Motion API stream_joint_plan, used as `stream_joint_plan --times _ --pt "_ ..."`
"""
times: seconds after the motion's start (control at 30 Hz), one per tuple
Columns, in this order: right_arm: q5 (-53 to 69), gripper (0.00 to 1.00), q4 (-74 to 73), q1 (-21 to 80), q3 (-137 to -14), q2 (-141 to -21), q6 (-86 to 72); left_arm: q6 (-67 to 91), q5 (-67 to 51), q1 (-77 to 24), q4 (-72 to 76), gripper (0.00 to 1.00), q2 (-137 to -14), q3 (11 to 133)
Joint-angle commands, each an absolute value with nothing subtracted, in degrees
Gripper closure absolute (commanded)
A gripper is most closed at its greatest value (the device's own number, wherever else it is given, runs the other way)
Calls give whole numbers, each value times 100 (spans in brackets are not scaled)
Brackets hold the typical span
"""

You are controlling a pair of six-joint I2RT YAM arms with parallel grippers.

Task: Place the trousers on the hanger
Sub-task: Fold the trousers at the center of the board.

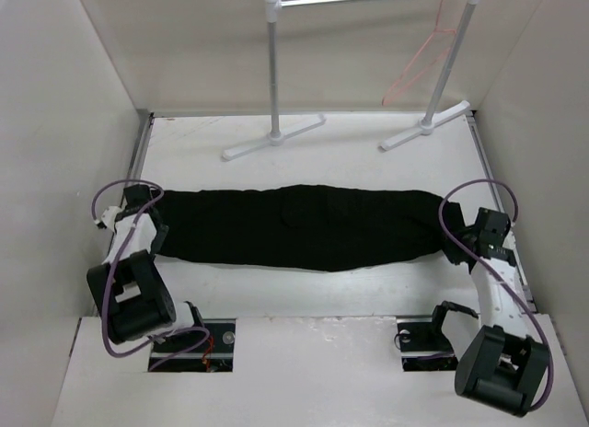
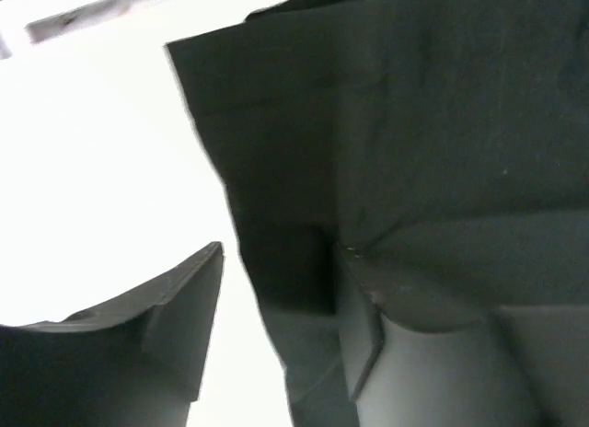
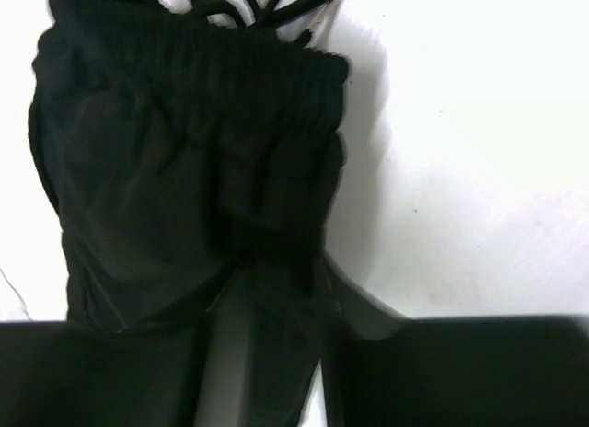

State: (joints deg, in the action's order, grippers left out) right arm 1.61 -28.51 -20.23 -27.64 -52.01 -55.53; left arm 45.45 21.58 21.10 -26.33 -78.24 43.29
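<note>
At nine o'clock, left claw: wide astride the trousers hem, ready for your pinch.
Right claw (three o'clock): grip unclear.

Lit brightly and evenly from overhead in the top view, with faint shadows. Blown out to white on the counter at nine o'clock of the left wrist view; blurred on the fingers near six o'clock.

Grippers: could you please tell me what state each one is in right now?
Left gripper: open, with the trousers hem in its gap.
Right gripper: partly open over the trousers.
</note>
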Motion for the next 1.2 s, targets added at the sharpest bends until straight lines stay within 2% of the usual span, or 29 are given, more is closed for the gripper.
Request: stream_joint_plan --times 0.0,0.1,0.17,0.27,0.5,0.8,0.97,1.17 --pt "194 52 -3206 -2053 -3039 -4958 -5221 4623 2364 2123 -3119 48 -7086 4420" --pt "1 36 -3637 -1983 -3496 -4633 -5177 4632 2460 1965 -3523 42 -6585 4911" --pt "-157 31 -3840 -1842 -3796 -4632 -5089 4623 2583 1825 -3656 40 -6329 5263" --pt "-377 31 -3876 -1763 -4007 -4702 -4984 4579 2663 1386 -3586 41 -6433 5572" --pt "-273 28 -3455 -1789 -3780 -4991 -4878 5001 1785 603 -2481 44 -7768 5485" --pt "-18 21 -2682 -2254 -3516 -5984 -4939 5300 1784 1331 -1293 45 -8358 4510" --pt "-255 22 -2277 -2246 -3358 -6669 -4966 5651 2065 1543 -1221 46 -8648 4351" --pt "-141 28 -1741 -2246 -3436 -7364 -5176 5801 2268 1525 -1266 44 -8596 4254"
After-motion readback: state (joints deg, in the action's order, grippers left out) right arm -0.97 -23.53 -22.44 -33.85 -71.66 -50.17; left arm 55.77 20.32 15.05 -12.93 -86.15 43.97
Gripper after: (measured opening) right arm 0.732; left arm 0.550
